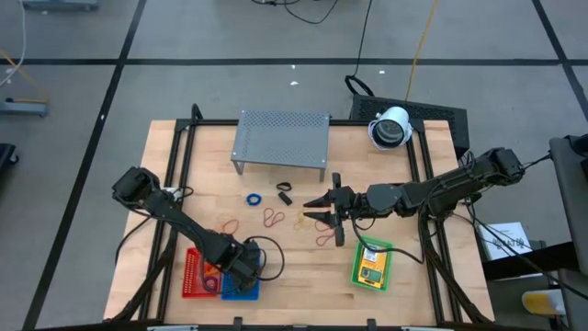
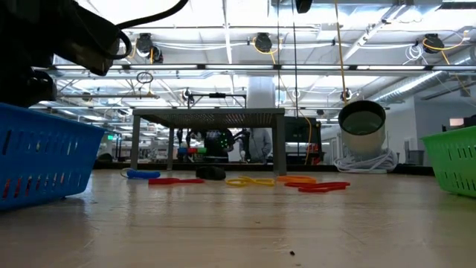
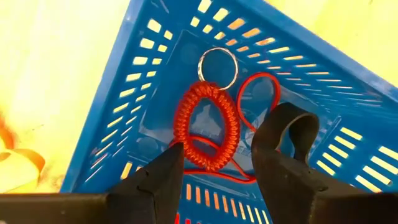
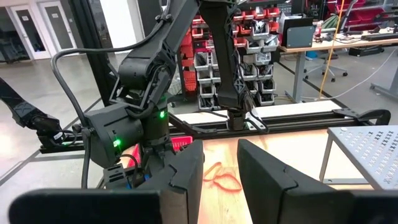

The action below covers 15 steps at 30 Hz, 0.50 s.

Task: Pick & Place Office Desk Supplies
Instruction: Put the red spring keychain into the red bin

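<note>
Over the blue basket the left gripper hangs spread and empty above a red coiled band lying inside — a drop apparently finished — while the right gripper, fingers parted, hovers by loose rubber bands, likely next needing descent and a pinch.

Red coiled loop inside blue mesh basket.

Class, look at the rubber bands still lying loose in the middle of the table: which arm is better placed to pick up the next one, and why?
Probably the right. The right gripper hangs open beside the loose rubber bands at mid-table. The left gripper is open over the blue basket, above a coiled red band lying inside it.
</note>
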Each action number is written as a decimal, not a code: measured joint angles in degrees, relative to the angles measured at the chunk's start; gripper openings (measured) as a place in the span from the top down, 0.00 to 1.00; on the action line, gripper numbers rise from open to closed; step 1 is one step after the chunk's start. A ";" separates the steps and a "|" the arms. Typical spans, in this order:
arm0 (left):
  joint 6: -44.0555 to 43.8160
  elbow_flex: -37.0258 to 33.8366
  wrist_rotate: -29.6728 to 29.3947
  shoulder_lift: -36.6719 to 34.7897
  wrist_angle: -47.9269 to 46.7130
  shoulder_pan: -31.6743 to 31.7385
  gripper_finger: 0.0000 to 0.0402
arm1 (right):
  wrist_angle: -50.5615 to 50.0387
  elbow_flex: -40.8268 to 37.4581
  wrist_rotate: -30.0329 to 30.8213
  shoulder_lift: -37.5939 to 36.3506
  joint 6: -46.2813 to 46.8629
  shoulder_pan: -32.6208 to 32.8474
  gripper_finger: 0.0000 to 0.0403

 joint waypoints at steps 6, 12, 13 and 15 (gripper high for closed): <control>-0.33 0.00 0.33 1.40 1.23 0.00 0.51 | 0.00 0.00 0.00 0.00 -0.05 0.00 0.78; -0.40 0.12 2.24 4.82 4.73 0.00 0.51 | 0.34 0.00 0.00 0.00 -0.44 0.02 0.78; -1.07 0.22 2.48 5.18 4.76 0.00 0.51 | 0.44 0.00 -0.01 0.00 -0.44 0.01 0.78; -2.78 0.37 2.55 5.75 4.24 0.00 0.51 | 0.45 0.00 -0.01 0.00 -0.44 0.01 0.78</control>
